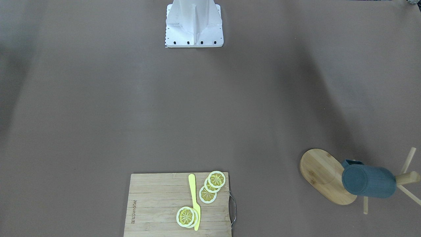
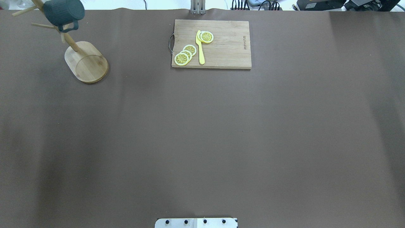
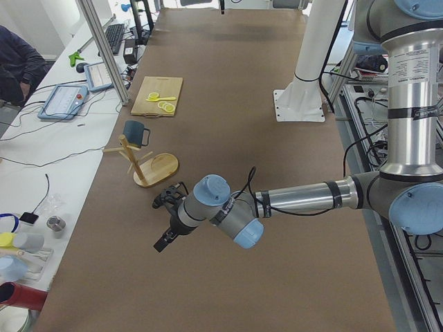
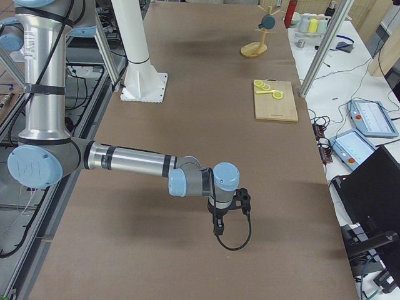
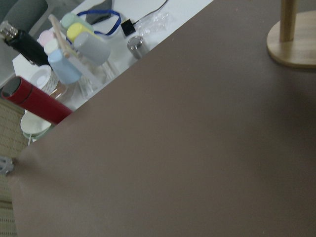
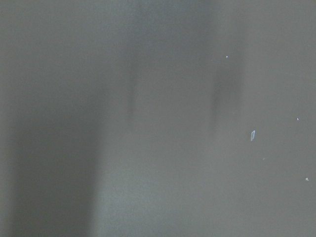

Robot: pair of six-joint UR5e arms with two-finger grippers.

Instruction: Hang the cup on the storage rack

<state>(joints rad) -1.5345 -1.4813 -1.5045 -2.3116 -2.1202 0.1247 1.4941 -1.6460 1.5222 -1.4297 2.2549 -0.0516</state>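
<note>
The blue-grey cup sits mouth-first over a peg of the bamboo storage rack, its bottom turned outward. Cup and rack stand at the far left corner in the overhead view. My left gripper shows only in the exterior left view, well short of the rack and apart from the cup; I cannot tell whether it is open or closed. My right gripper shows only in the exterior right view, far from the cup; I cannot tell whether it is open or closed. The left wrist view catches the rack's base.
A bamboo cutting board with lemon slices and a yellow knife lies at the far middle. The robot's white pedestal stands at the near edge. Bottles and cups stand on a side bench beyond the table's left end.
</note>
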